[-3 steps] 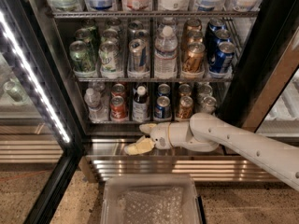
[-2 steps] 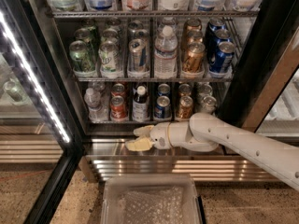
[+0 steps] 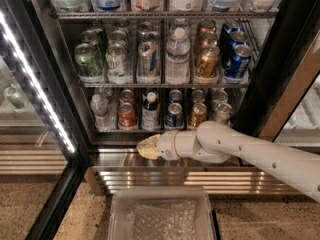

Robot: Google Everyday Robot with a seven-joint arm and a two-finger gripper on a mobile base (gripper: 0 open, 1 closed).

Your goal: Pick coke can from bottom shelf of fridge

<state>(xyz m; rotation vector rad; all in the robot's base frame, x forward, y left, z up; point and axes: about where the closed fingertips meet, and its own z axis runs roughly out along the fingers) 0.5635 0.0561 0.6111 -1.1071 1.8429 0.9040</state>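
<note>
The coke can, red with a silver top, stands at the front of the bottom shelf of the fridge, second column from the left. A second red can stands behind it. My gripper is at the end of the white arm that reaches in from the right. It hangs just below the shelf's front edge, over the steel base, a little right of and below the coke can. It holds nothing that I can see.
On the same shelf are a small water bottle, a dark bottle, a blue can and a copper-brown can. The open glass door with its LED strip is at the left. A clear tray lies below.
My gripper has edged slightly left along the shelf's front edge. The cans have not moved.
</note>
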